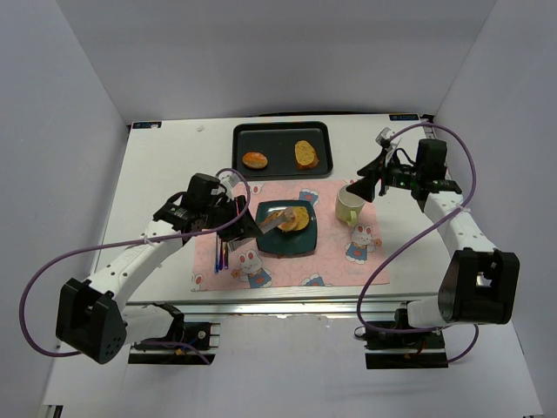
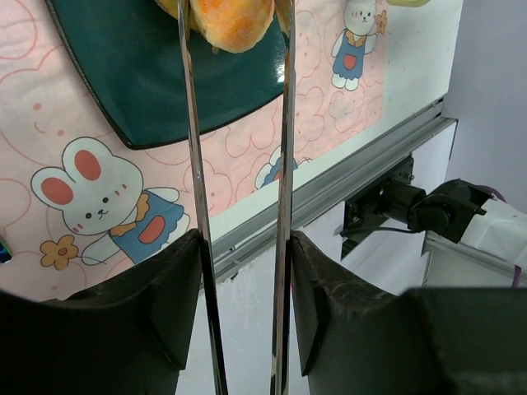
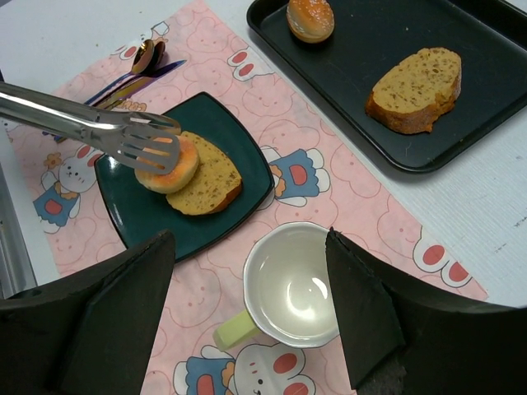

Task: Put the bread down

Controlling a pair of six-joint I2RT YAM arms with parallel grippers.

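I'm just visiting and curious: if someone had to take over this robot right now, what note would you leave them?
Left gripper: half open on tongs, which pinch a round bun on the bread slice on the green plate.
Right gripper: open, empty, above the mug.
Black tray holds a second bun and second slice.
Done: bun at plate.
Left: release it, withdraw tongs.

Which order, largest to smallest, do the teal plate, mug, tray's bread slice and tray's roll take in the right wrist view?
1. teal plate
2. mug
3. bread slice on the tray
4. roll, partly cut off at the top edge
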